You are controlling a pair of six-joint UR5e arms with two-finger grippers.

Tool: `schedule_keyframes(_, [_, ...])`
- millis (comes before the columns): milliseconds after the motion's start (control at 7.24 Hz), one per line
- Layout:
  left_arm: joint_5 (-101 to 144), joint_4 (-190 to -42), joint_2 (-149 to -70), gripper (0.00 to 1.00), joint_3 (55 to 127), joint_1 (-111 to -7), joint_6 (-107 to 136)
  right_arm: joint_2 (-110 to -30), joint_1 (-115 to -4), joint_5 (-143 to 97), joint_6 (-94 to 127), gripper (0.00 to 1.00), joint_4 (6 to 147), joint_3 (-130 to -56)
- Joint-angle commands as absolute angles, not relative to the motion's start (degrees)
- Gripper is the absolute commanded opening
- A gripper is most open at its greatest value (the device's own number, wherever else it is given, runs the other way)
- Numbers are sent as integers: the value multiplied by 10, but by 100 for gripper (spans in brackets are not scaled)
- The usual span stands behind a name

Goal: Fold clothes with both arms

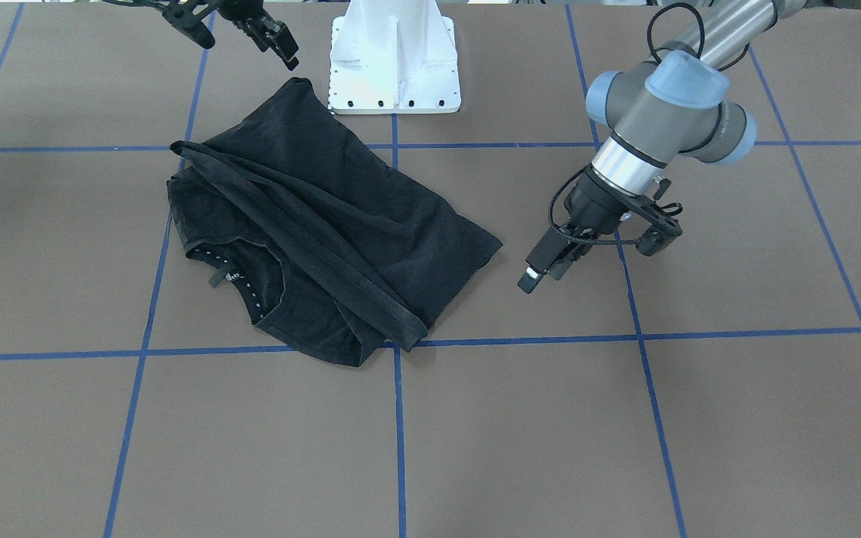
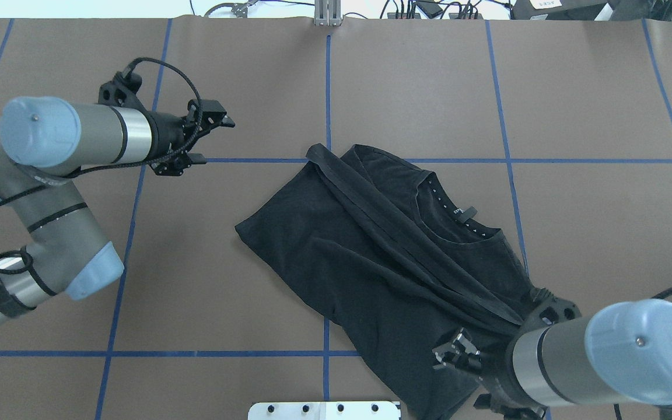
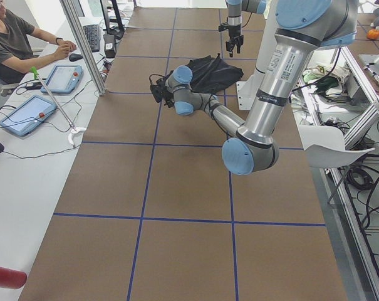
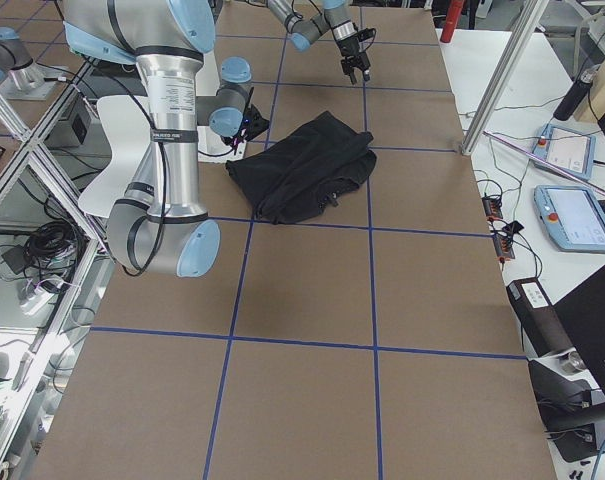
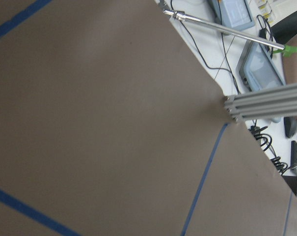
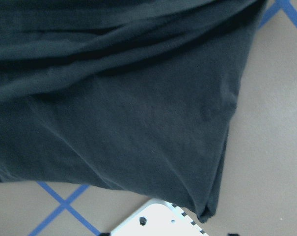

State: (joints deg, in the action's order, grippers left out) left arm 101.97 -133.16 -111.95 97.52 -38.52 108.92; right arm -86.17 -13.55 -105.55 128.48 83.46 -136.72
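Observation:
The black T-shirt (image 1: 341,224) (image 2: 371,262) lies rumpled and partly doubled over on the brown table, its neckline and label facing up; no chest graphic shows. My left gripper (image 1: 542,275) (image 2: 213,140) hangs open and empty above bare table, well clear of the shirt's corner on that side. My right gripper (image 1: 281,46) (image 2: 452,353) hovers over the shirt's edge nearest the robot base. Its wrist view is filled with dark cloth (image 6: 128,123), and only two small dark tips show far apart at the bottom, so it looks open. Nothing is gripped.
The white base pedestal (image 1: 393,60) (image 2: 324,410) stands right beside the shirt's near edge. Blue tape lines (image 1: 399,418) grid the table. A seated person (image 3: 14,37) and tablets (image 3: 26,113) are at a side desk beyond the far edge.

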Motion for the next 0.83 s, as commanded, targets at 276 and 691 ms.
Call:
schedule_keyframes(276, [910,-1143,-1121,78,1014,-249,1035,-809,-226,-1058,1231,100,920,-1366])
schedule_keyframes(691, [910,-1143,-1125,66,995,-249,1013,-814,-226,-1058,1230,100,922,-1363])
